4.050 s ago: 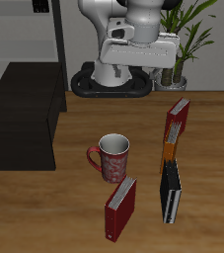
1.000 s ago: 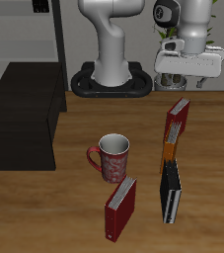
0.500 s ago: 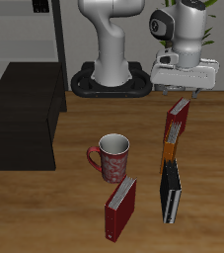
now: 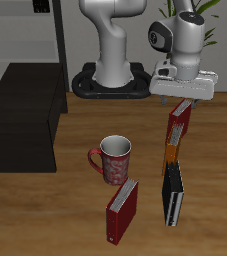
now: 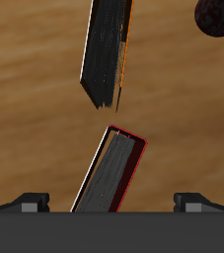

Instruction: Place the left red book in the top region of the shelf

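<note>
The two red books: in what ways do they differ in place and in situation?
The left red book stands far back on the table, directly under the tool; the other red book stands near the front edge, with nothing above it. The left red book has the thin orange book beside it; the other has the mug. Both stand upright.

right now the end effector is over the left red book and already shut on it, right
Not quite. The end effector is over the left red book, but it is not shut on it. The wrist view shows both fingers spread wide, with the book standing untouched between them.
</note>
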Motion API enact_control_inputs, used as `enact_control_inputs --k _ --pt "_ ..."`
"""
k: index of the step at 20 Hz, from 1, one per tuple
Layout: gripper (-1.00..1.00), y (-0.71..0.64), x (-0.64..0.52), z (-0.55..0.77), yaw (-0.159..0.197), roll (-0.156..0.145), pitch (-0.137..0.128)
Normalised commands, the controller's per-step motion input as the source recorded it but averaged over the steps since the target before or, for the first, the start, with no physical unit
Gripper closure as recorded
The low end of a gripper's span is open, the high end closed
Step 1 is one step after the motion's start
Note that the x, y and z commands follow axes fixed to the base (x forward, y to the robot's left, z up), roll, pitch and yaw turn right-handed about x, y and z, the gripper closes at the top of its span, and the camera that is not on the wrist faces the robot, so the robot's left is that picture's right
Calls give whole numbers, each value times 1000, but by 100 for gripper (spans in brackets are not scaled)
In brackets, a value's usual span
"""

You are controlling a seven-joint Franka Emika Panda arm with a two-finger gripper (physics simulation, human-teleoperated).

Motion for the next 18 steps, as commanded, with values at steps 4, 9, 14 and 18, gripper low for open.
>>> enact_control_inputs --k 4,9,14,18 --pt "-100 -37 76 -228 -17 1 47" --pt "-100 85 53 -295 7 31 52" --pt "100 -33 49 -221 8 27 20" --pt "100 -41 54 -29 -18 11 18"
